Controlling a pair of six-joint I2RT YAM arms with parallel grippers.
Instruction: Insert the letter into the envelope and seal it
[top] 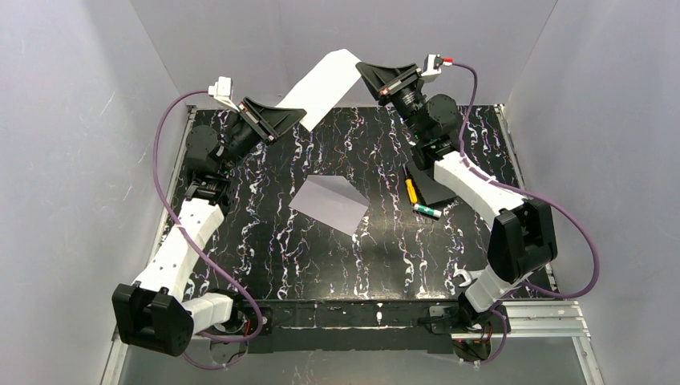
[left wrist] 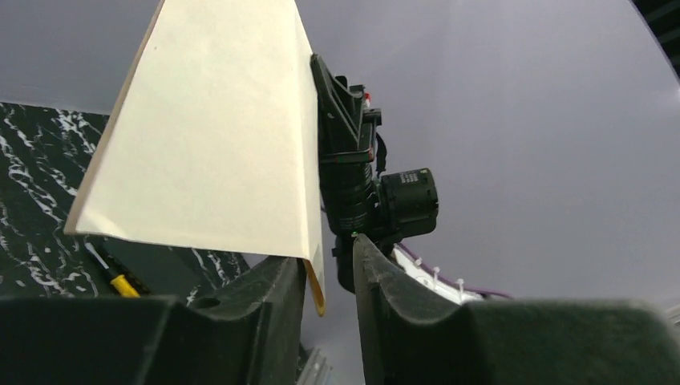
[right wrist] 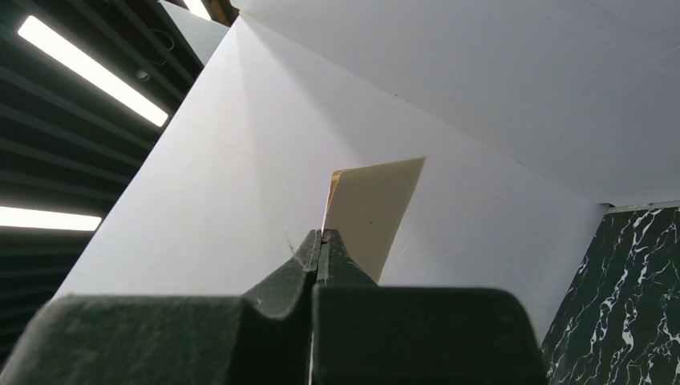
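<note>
The letter (left wrist: 208, 128) is cream with an orange-brown edge at its lower corner; from above it reads plain white. The envelope (top: 329, 203) is pale lavender. The table (top: 273, 241) is black marble with white veins. The screwdriver (top: 410, 191) is yellow; a pen (top: 427, 211) seems green and white, though it is small. The box (top: 437, 188) is black, the cables (top: 155, 148) purple, and the arms (top: 183, 241) white with black joints.

Top external: high, rear, looking down on table (top: 265, 241). Wrist views: close-range, tilted upward; all share letter (left wrist: 208, 136).
</note>
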